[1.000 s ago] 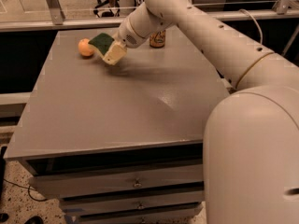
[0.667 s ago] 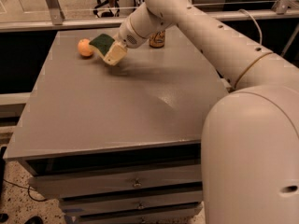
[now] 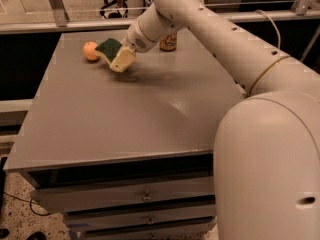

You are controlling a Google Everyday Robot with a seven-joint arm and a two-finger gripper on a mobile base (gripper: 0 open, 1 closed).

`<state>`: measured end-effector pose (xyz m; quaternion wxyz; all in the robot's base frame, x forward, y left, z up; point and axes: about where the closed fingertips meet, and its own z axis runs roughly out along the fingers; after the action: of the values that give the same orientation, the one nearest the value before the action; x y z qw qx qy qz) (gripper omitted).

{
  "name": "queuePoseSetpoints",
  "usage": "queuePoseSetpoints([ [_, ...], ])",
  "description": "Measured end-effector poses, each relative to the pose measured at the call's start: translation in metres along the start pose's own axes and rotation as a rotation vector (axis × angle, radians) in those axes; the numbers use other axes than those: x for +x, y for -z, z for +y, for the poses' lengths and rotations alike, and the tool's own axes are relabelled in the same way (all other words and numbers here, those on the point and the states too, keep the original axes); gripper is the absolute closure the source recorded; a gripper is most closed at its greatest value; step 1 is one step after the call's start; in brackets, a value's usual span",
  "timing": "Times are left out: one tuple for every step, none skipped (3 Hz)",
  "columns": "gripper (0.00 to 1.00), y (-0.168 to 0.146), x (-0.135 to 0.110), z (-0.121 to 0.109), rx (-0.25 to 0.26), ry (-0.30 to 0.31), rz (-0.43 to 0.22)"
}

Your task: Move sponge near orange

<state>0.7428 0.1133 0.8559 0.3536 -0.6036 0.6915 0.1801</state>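
The gripper (image 3: 120, 59) is over the far left part of the table (image 3: 100, 129), letting go of the sponge (image 3: 109, 47). The sponge could bump the orange (image 3: 90, 50) just beside it, and the round fruit might roll away. The sponge is tipped up, dark green side showing.

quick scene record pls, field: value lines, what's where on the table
gripper: above the far left of the table, at the sponge
sponge: tilted, green side up, just right of the orange
orange: far left of the tabletop
can: upright, far edge, behind the arm
table: grey top, drawers below
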Motion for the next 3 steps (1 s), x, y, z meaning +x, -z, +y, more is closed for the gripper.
queuePoseSetpoints([
  [0.00,-0.001,0.000,0.001,-0.001,-0.001,-0.003],
  [0.00,-0.001,-0.004,0.001,0.000,-0.001,-0.018],
  [0.00,0.013,0.003,0.002,0.031,-0.027,-0.055],
])
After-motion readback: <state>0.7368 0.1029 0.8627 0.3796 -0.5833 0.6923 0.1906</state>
